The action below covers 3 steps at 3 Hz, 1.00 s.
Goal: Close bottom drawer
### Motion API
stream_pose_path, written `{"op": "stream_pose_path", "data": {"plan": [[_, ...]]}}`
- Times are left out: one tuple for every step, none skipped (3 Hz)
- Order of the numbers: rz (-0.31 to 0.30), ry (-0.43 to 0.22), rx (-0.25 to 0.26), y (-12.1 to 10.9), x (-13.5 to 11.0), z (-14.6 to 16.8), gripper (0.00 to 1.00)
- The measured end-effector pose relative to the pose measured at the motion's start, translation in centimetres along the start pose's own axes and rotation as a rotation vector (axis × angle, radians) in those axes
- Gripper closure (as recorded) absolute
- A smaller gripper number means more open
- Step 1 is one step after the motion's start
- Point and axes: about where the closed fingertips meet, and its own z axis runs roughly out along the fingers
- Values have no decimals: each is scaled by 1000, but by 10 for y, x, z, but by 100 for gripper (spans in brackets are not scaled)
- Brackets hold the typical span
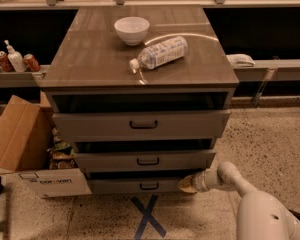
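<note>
The bottom drawer (140, 186) is the lowest of three grey-brown drawers in the cabinet, with a small black bar handle (149, 186). Its front stands out only slightly, with a thin dark gap above it. My gripper (187, 184) is at the right end of that drawer front, touching or almost touching it, on the end of my white arm (225, 176) that reaches in from the lower right. The middle drawer (145, 160) and the top drawer (140, 124) stand a little further out.
On the cabinet top lie a white bowl (131, 30) and a plastic bottle (160, 53) on its side. An open cardboard box (25, 146) stands on the floor at the left. A blue tape X (147, 216) marks the floor in front. Shelves run behind.
</note>
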Motion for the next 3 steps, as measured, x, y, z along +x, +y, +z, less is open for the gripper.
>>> {"op": "stream_pose_path", "data": {"plan": [[-11,-17,-10,5,-5,-11,100],[-67,-53,-15,16,-29,-40,100],[-112,-84,-17,30,-59,-69,100]]}}
